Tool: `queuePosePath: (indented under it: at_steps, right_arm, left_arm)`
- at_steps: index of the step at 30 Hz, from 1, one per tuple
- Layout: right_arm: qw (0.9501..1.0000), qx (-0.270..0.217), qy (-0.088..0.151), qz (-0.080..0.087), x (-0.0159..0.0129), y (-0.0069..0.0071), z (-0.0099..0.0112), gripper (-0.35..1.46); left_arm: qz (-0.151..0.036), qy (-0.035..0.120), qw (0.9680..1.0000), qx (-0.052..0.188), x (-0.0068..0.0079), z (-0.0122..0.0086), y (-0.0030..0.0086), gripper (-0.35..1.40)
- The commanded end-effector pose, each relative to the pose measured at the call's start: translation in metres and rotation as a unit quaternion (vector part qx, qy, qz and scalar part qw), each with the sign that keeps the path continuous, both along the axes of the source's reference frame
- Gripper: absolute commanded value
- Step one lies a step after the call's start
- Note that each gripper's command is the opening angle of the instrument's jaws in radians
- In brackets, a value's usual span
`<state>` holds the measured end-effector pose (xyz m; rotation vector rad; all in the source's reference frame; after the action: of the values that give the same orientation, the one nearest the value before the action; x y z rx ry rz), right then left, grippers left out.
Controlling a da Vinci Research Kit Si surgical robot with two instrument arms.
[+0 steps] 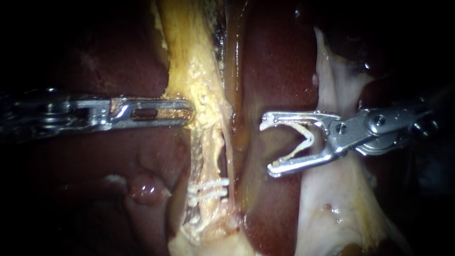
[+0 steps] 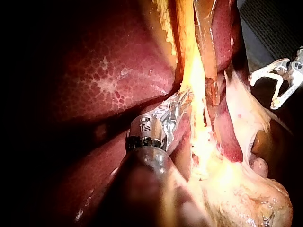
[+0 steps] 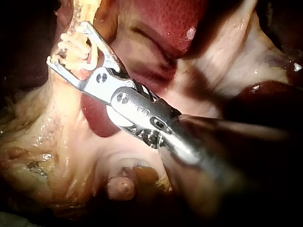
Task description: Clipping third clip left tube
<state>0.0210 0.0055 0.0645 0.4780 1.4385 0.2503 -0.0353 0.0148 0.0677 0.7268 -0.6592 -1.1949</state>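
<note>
Dark red liver (image 1: 279, 57) fills the background, and the tissue lies on it. The left tube (image 1: 204, 80), a yellowish, frayed strand, runs down the middle of the liver's surface. Two white clips (image 1: 208, 188) sit close together across its lower part.

The left instrument (image 1: 191, 114) comes in level, above the clips. Its jaws are clenched together on the tube's near edge. The left wrist view shows the same grip, with the jaw tips buried in the yellow strand.

The right instrument (image 1: 269, 147) stands just beside the tube's other side, apart from it and over bare liver. Its jaws are spread wide and carry an open clip (image 1: 303, 140), one leg lying along each jaw. Its mouth faces the tube, above the two clips. Pale tissue (image 1: 332, 204) lies under the right instrument's shaft.
</note>
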Motion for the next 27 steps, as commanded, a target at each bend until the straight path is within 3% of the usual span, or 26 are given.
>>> queuePosePath:
  at_steps: [1,8,15,18,23,27]
  right_arm:
    - [1.0000,0.000,0.000,0.000,0.0000,0.0000,0.0000,0.60]
    - [1.0000,-0.001,0.000,-0.001,0.0002,-0.0003,0.0002,0.60]
    - [0.9991,0.040,0.001,-0.011,0.0021,-0.0021,0.0021,0.60]
    - [0.9970,0.072,-0.008,-0.026,0.0035,-0.0032,0.0037,0.60]
    - [0.9906,0.115,-0.043,-0.060,0.0058,-0.0049,0.0064,0.60]
    - [0.9849,0.148,-0.051,-0.074,0.0076,-0.0058,0.0085,0.60]
  left_arm:
    - [0.000,0.000,1.0000,0.000,0.0000,0.0000,0.0000,-0.35]
    - [0.001,-0.001,1.0000,0.001,0.0004,-0.0003,0.0000,-0.35]
    - [0.001,-0.001,1.0000,0.004,0.0023,-0.0030,0.0012,-0.35]
    - [-0.003,0.000,1.0000,0.003,0.0032,-0.0045,0.0017,-0.35]
    - [-0.010,-0.003,0.9999,0.003,0.0042,-0.0070,0.0021,-0.35]
    - [-0.016,-0.006,0.9999,0.003,0.0045,-0.0086,0.0022,-0.35]
